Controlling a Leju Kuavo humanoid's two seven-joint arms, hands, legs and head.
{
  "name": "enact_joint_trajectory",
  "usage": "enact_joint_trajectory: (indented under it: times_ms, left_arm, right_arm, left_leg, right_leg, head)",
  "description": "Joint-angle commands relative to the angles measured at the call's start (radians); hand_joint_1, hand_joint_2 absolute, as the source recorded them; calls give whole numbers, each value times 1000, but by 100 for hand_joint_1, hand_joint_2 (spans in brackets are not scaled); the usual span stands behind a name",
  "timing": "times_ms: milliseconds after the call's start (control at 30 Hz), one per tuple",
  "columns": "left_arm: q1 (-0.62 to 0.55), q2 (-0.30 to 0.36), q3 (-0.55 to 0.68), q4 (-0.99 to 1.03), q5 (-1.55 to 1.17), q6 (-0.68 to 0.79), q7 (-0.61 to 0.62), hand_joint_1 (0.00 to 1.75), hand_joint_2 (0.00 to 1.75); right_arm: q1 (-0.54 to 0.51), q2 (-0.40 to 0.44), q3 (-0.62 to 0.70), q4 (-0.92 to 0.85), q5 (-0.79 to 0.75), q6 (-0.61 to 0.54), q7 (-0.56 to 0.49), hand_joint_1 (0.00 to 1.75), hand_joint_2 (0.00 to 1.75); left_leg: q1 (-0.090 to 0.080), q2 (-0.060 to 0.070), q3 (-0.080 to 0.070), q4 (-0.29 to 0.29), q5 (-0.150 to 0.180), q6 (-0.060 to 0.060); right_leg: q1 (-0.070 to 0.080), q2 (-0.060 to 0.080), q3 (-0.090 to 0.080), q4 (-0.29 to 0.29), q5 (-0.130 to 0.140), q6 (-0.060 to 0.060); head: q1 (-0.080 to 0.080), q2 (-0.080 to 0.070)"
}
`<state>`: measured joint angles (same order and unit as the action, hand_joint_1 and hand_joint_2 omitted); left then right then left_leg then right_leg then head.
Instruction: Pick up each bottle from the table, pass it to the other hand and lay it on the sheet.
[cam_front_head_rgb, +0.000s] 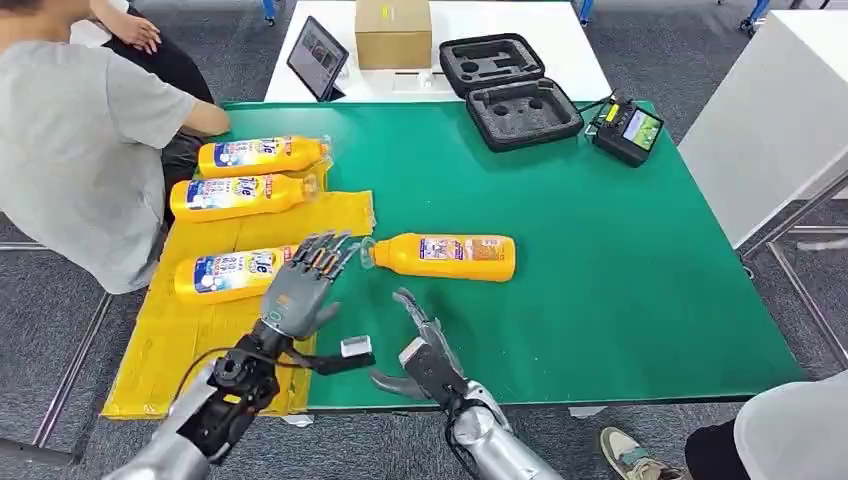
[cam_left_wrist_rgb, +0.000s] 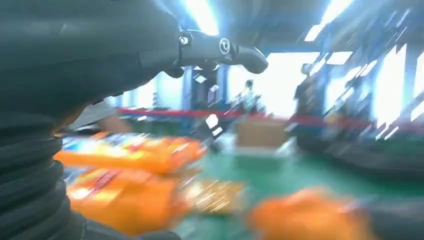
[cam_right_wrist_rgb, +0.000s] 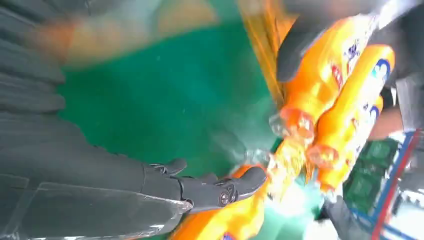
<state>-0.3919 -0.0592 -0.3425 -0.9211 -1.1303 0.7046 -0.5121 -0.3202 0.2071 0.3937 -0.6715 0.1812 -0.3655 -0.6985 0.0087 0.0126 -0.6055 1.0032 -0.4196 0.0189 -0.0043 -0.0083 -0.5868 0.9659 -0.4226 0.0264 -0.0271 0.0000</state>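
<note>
While three bottles (cam_front_head_rgb: 240, 192) lay on the sheet (cam_front_head_rgb: 200, 340), both the left hand (cam_front_head_rgb: 300, 290) and right hand (cam_front_head_rgb: 420, 350) hovered empty near the fourth bottle (cam_front_head_rgb: 447, 256).

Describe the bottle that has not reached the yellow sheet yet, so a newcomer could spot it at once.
Start at the green table and find the yellow sheet along its left edge, where three orange bottles lie. The one you want, the lone bottle, lies on its side on bare green just right of the sheet, cap pointing towards it.
</note>
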Motion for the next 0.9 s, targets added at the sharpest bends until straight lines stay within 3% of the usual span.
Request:
enact_joint_trajectory:
  times_ms: [33, 133, 200, 400, 500, 600, 633, 733, 767, 900]
  left_arm:
    - [177, -76, 68, -405, 283, -6, -186, 0, 175]
    - [218, -46, 2, -435, 490, -6, -186, 0, 175]
    - [233, -33, -23, -441, 556, -6, -186, 0, 175]
    - [228, -32, -30, -431, 576, -6, -186, 0, 175]
    - [245, -26, -60, -459, 652, -6, -186, 0, 175]
    - [282, -22, -84, -501, 694, -6, -186, 0, 175]
    - [289, -19, -98, -508, 715, -6, -186, 0, 175]
    - [282, -10, -148, -508, 760, -6, -186, 0, 175]
    - [273, -5, -172, -503, 784, -6, -186, 0, 175]
    - [265, -3, -194, -502, 803, -6, -186, 0, 175]
  right_arm:
    - [78, -114, 151, -385, 53, -333, 0, 0, 175]
    - [155, -119, 19, -567, 161, -333, 0, 0, 175]
    - [177, -164, 41, -667, 48, -333, 0, 0, 175]
    - [173, -171, 41, -666, 26, -333, 0, 0, 175]
    - [177, -163, -41, -604, 145, -333, 0, 0, 175]
    - [147, -125, -195, -448, 369, -333, 0, 0, 175]
    - [110, -99, -311, -374, 538, -333, 0, 0, 175]
    - [-22, -90, -499, -187, 789, -333, 27, 0, 175]
    - [-69, -94, -560, -129, 826, -333, 18, 0, 175]
    - [-105, -105, -592, -87, 871, -333, 23, 0, 175]
  left_leg:
    - [-1, -1, 1, 1, -2, 0]
    - [-1, -2, 0, 1, -2, 0]
    - [-1, -2, -1, 0, -1, 0]
    - [0, -2, -2, 0, -1, 0]
    - [-1, -2, -1, -1, -1, 0]
    - [0, -2, 0, -1, -1, 0]
    - [-1, -3, 3, -2, -2, 0]
    - [-1, -1, 2, -2, -1, 0]
    - [-1, -1, 0, -1, -1, 0]
    - [-1, -3, -1, 0, 0, 1]
  right_leg:
    - [-1, 1, 0, 1, -2, 0]
    - [0, 0, -1, 1, -2, 0]
    - [-1, -1, -2, 0, -1, 0]
    - [0, -1, -2, 0, -1, 0]
    - [0, -1, -1, -1, -1, 0]
    - [0, -2, 0, -1, -1, 0]
    - [-1, -1, 2, -2, -2, 0]
    - [-1, 1, 1, -2, 0, 0]
    - [-1, 1, 0, -1, 0, 0]
    - [-1, -2, 0, -1, 0, 0]
  head:
    - [0, 0]
    - [0, 0]
    - [0, 0]
    - [0, 0]
    - [-1, 0]
    - [0, 0]
    - [0, 0]
    - [0, 0]
    - [0, 0]
    - [0, 0]
